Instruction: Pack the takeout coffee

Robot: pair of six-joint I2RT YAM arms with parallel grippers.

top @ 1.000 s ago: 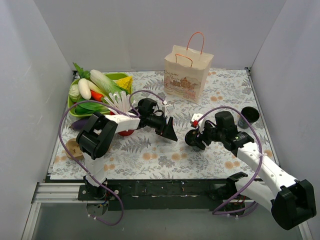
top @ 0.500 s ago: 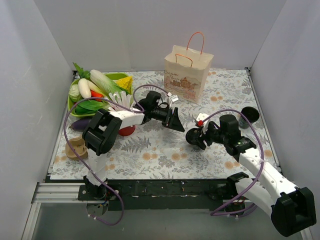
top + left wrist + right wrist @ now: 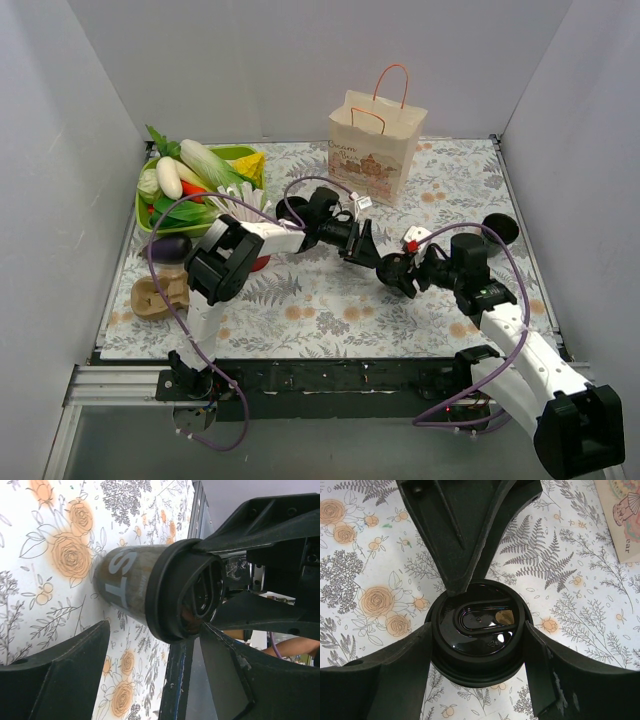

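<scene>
The small black takeout coffee cup (image 3: 477,630) with its round black plastic lid is showing just right of centre in the overhead view, over the flower-printed tablecloth (image 3: 300,300). The right gripper (image 3: 398,272) is clamping it: in its wrist view both fingers (image 3: 395,665) are pressing against the lid's rim from lower left and lower right. The left gripper (image 3: 360,245) is reaching in from the left with its fingers spread. In its own view one finger is standing clear of the cup at lower left, and the other is lying close beside the lid rim. Whether the cup is touching the cloth cannot be told. A beige paper bag (image 3: 370,150) with orange handles is standing well apart at upper centre.
</scene>
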